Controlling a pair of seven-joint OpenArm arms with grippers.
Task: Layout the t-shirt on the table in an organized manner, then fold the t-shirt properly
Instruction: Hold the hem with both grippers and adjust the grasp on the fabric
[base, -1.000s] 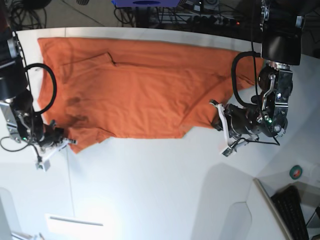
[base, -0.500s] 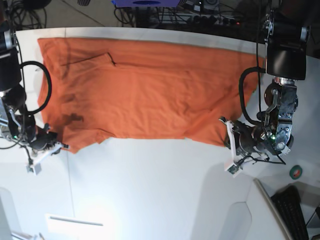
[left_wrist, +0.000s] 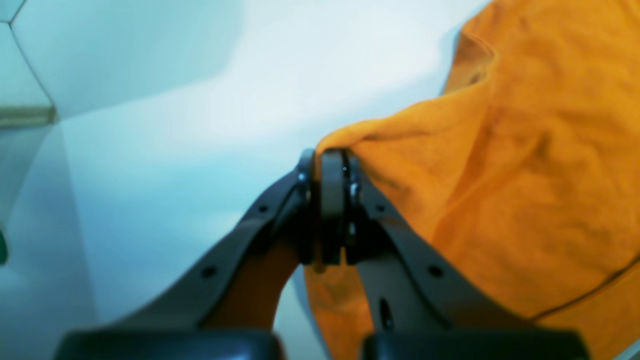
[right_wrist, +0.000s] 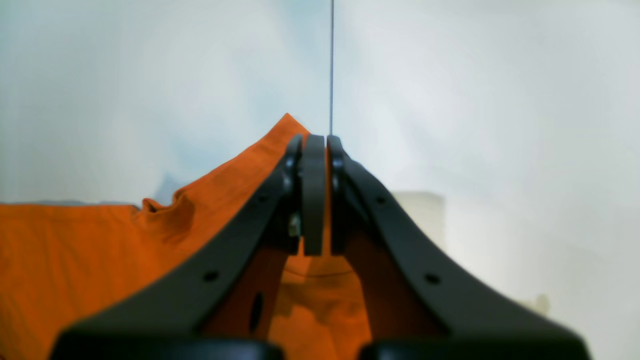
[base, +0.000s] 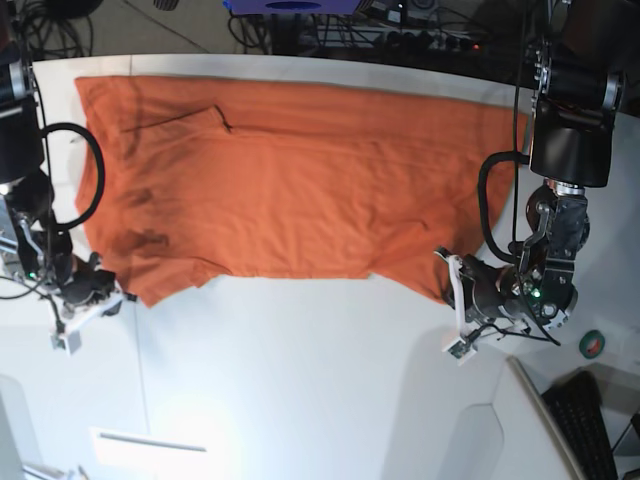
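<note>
Both wrist views blur up close. The shirt (base: 290, 180) lies spread on the white desk (base: 300, 380) (cables behind), left pincer (left_wrist: 327, 165) and right pincer (right_wrist: 314, 150) each clamped on an edge.

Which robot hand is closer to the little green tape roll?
Left. The left gripper, pinching one t-shirt corner, is close to the green tape roll, which lies just past that arm. The right gripper pinches the other corner, far across the table.
</note>
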